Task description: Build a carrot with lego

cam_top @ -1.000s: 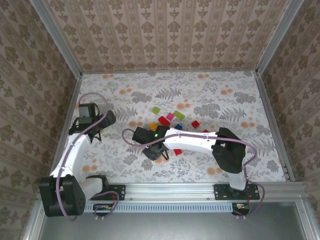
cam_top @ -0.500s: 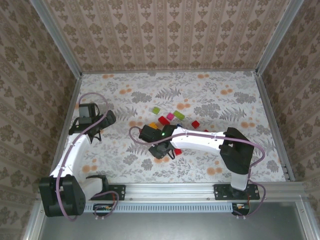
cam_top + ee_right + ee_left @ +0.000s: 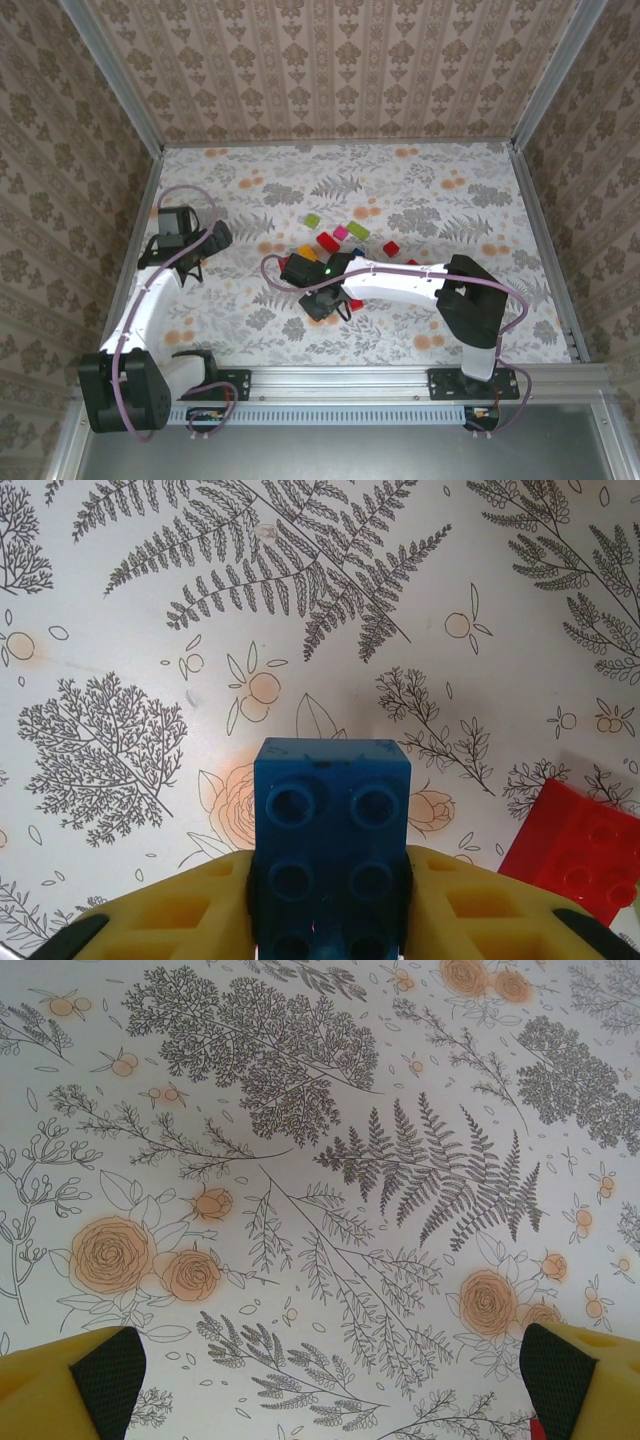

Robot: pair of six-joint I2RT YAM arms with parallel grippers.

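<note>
Between the yellow fingers (image 3: pixel 190 915) of your right pincer (image 3: pixel 330 905) sits a blue glossy plastic lego brick (image 3: pixel 331 820). It is pinched on both sides and upright, with its studded face toward the wrist camera. You can count two columns of round studs and three rows before the frame cuts it off. It hangs over the flower-and-fern printed table (image 3: pixel 150 630). Just to its right on that table lies a red plastic lego brick (image 3: pixel 575 845), tilted and partly out of frame.

From above, your right pincer (image 3: pixel 325 303) is low near the middle of the table, with the small red brick (image 3: pixel 355 303) just beside it. Beyond it the loose bricks are scattered:
- two light green bricks (image 3: pixel 312 221), one square and one oblong
- one magenta brick (image 3: pixel 340 232)
- several more red bricks (image 3: pixel 327 241)
- one orange brick (image 3: pixel 305 251), half behind the arm
- one small blue brick (image 3: pixel 357 254)

Your left pincer (image 3: pixel 330 1380) is spread wide over bare table, well apart from the bricks on the left side (image 3: pixel 205 250).
</note>
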